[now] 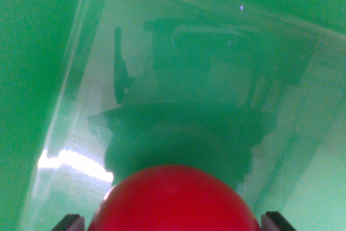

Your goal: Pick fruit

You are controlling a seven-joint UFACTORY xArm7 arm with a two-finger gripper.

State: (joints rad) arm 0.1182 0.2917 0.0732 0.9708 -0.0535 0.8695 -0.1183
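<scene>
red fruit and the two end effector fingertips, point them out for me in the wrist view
red fruit (173,201): wrist view, middle of its rounded top.
left fingertip (69,223): wrist view's left, dark tip at bottom edge.
right fingertip (278,221): wrist view's right, dark tip at bottom edge.

No text, label, brand, number or sign can be read anywhere in the wrist view. The round, glossy red fruit (173,201) at the bottom edge bears no sticker or print. The clear, shiny plastic panel (162,79) set against the green background carries no lettering either; it shows only a dark, blurred reflection and some bright glare patches, too soft to hold any legible mark.
</scene>
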